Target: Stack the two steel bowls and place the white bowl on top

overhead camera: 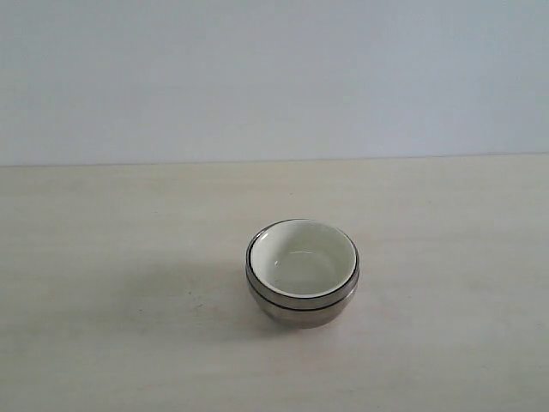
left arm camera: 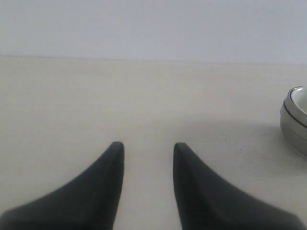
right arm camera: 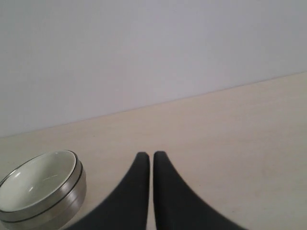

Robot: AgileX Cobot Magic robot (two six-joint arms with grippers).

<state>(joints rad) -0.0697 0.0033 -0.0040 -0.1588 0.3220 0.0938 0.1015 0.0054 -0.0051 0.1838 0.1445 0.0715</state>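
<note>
The two steel bowls (overhead camera: 302, 302) stand nested in one stack mid-table, their shiny outer walls and a dark rim line showing. Inside them sits the white bowl (overhead camera: 302, 257), upright, its glossy off-white inside facing up. The stack of steel bowls (left arm camera: 292, 122) shows at the edge of the left wrist view, and in the right wrist view the steel bowls (right arm camera: 67, 201) hold the white bowl (right arm camera: 36, 182). My left gripper (left arm camera: 146, 146) is open over bare table, apart from the stack. My right gripper (right arm camera: 151, 155) is shut on nothing, beside the stack. Neither gripper shows in the exterior view.
The pale wooden table (overhead camera: 103, 257) runs back to a plain light wall (overhead camera: 274, 77). Nothing else stands on it in these views.
</note>
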